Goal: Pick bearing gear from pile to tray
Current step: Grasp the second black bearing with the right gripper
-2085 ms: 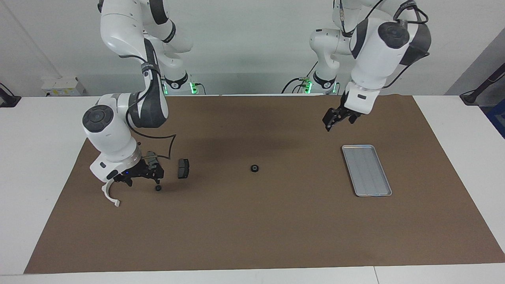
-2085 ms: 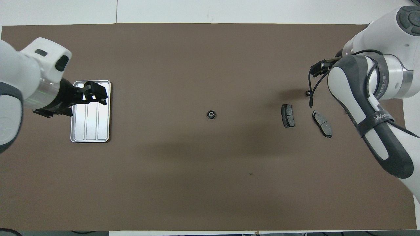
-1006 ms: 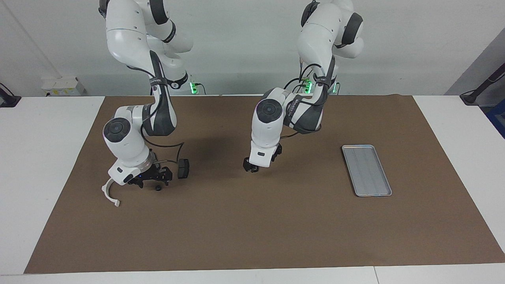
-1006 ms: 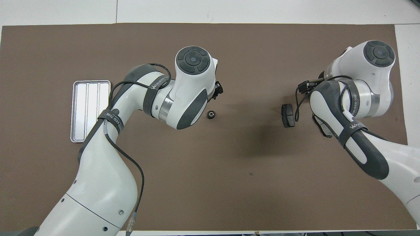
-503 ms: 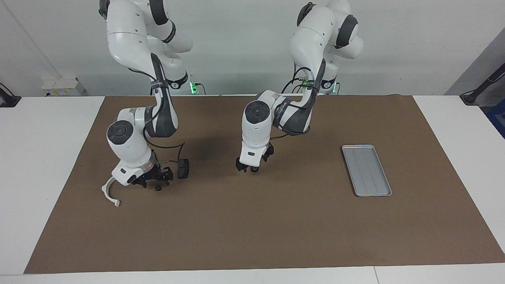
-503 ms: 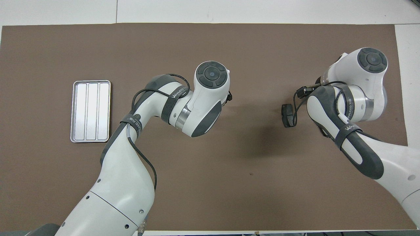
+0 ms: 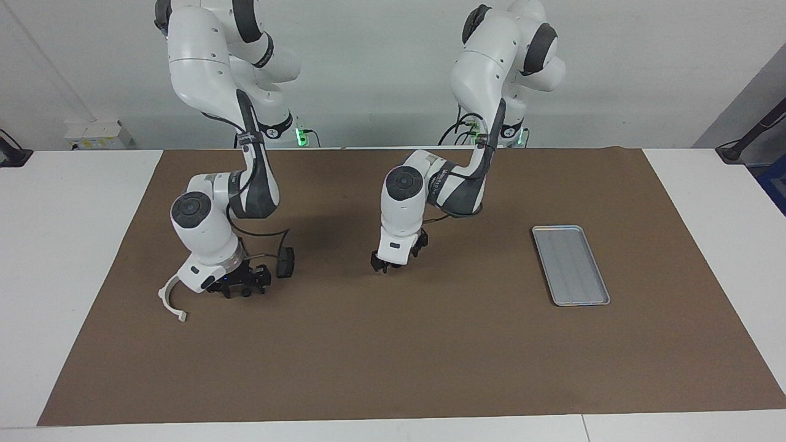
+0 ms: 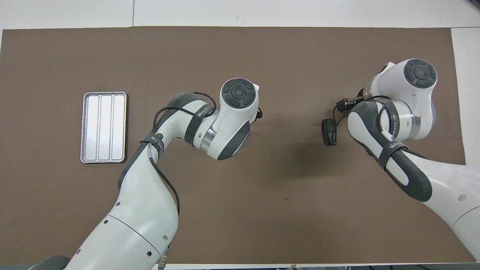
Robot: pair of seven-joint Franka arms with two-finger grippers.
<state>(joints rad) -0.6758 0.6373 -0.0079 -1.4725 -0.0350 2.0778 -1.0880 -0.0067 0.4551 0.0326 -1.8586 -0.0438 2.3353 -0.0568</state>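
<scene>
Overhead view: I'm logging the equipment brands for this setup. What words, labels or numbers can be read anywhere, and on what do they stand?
"WANJEED": on the dark strap around the left arm.
"WANJEED": on the dark strap around the right arm.
A small round logo on the left arm's lower strap: too small to read.
The tray, brake pad and brown mat show no text.

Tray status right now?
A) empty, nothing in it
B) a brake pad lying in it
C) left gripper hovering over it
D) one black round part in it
A: the tray shows only its bare ribbed floor in both views, with neither arm over it.
</scene>
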